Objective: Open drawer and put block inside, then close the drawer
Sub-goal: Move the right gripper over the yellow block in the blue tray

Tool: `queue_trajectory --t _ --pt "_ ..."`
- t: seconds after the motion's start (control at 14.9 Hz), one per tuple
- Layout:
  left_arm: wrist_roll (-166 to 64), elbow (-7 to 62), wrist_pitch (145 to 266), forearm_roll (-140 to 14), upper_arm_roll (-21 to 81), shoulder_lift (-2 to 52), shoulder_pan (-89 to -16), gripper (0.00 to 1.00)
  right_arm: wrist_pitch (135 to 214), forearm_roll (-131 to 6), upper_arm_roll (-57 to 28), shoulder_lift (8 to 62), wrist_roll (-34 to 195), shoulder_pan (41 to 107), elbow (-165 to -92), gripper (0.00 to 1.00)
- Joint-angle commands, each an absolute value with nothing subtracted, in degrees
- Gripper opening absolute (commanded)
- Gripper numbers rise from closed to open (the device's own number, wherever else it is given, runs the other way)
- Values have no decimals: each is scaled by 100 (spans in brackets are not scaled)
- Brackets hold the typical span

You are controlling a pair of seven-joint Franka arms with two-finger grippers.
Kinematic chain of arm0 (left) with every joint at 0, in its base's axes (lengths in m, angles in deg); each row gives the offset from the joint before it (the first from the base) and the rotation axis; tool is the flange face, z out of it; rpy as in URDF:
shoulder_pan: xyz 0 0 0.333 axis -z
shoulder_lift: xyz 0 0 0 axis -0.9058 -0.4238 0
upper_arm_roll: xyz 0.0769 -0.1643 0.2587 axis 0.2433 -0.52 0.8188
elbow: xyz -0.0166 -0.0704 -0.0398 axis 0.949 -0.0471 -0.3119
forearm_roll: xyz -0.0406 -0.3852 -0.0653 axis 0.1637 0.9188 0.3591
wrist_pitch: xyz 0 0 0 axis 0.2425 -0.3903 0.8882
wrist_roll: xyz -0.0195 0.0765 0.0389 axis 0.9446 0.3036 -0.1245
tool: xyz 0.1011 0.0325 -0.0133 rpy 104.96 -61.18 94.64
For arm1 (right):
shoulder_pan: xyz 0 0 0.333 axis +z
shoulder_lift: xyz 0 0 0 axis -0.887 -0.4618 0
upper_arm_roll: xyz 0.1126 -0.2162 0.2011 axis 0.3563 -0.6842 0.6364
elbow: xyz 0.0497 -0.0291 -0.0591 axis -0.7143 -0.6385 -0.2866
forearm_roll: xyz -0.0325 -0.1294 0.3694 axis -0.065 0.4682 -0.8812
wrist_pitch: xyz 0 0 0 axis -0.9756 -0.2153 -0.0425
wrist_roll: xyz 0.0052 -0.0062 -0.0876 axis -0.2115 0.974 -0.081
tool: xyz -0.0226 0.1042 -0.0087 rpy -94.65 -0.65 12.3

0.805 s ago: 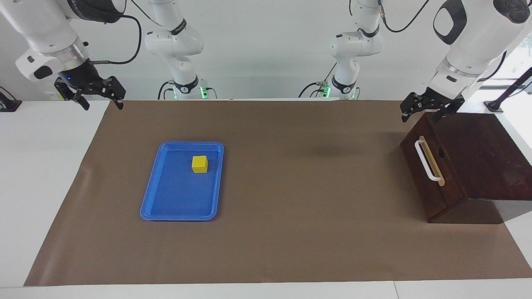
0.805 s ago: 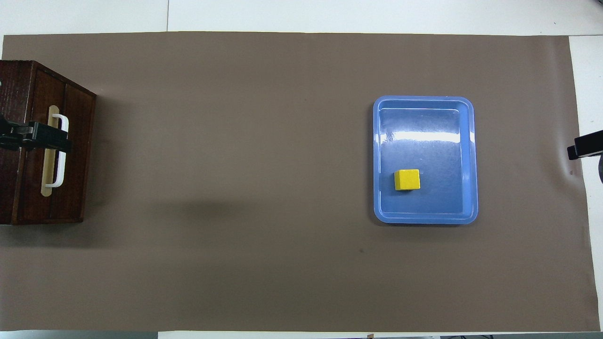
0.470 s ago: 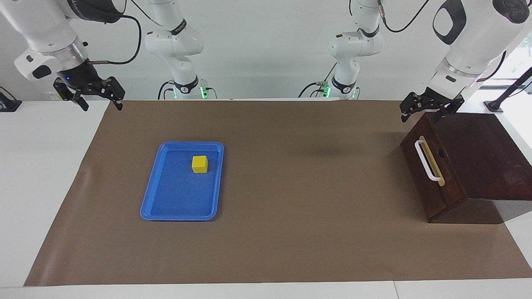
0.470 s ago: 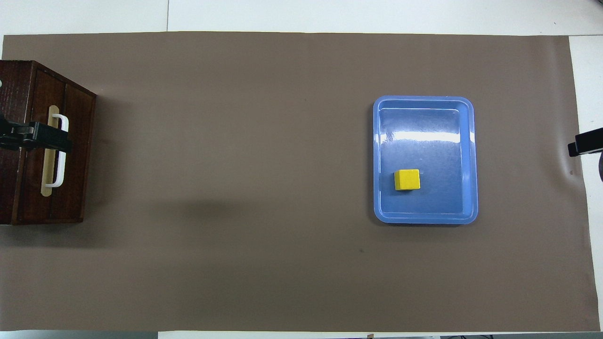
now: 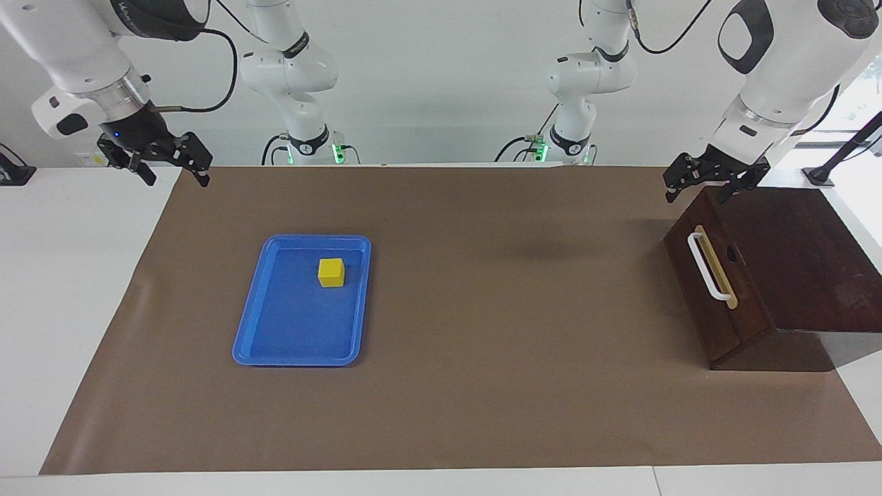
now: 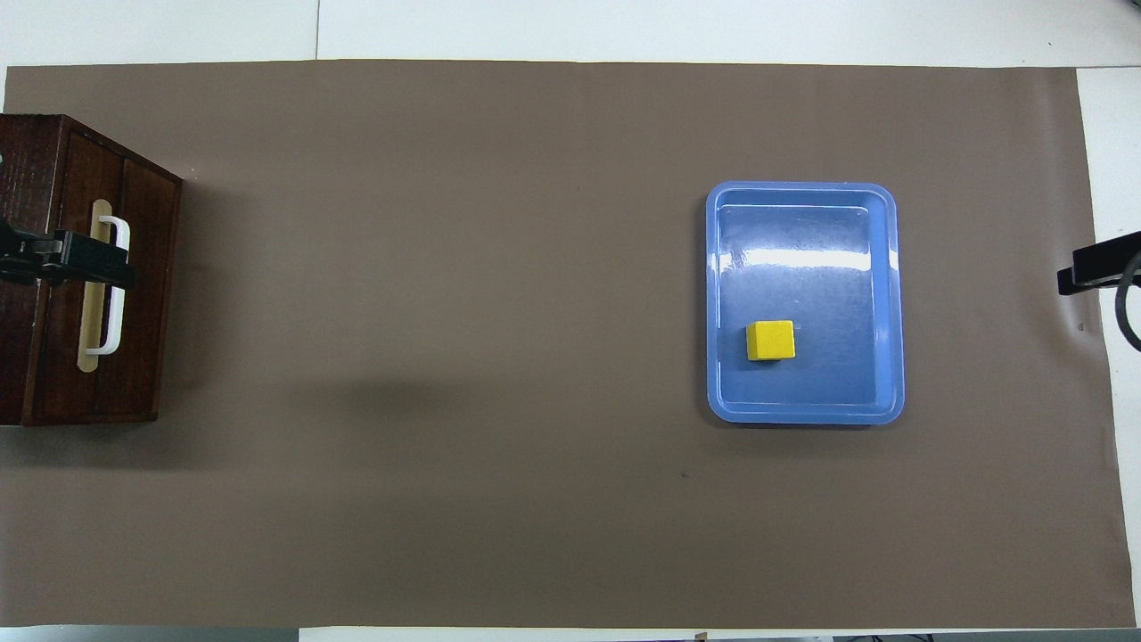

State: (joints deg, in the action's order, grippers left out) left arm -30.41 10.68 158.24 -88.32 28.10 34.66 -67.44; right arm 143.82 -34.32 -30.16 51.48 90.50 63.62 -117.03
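Note:
The drawer is shut in its dark wooden box at the left arm's end of the table, its white handle facing the table's middle. The drawer and handle also show in the overhead view. My left gripper is open in the air over the box's top edge above the drawer front, clear of the handle; from overhead the left gripper covers the handle. The yellow block lies in the blue tray. My right gripper is open, raised over the mat's edge.
A brown mat covers most of the white table. In the overhead view the block sits in the part of the blue tray nearer the robots. The right gripper shows at that view's edge.
My right gripper has shifted a little toward the table's middle, over the mat's edge. The left gripper, drawer, block and tray have not visibly moved.

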Motion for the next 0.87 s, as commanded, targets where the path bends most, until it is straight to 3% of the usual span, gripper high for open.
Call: queue_trajectory --t 0.0,0.2,0.81 --pt "-2991 1143 15817 -8802 2842 3574 -6730 100 14512 -3847 -2981 5425 10372 6355 -12421 100" --pt "-2964 1152 15887 -8802 2842 3574 -6765 100 14741 -4515 -2981 5610 11682 6329 -13134 100" --pt "-3008 1144 15932 -8802 2842 3565 -6774 100 16084 -6537 -2981 5057 14200 6355 -14188 100"
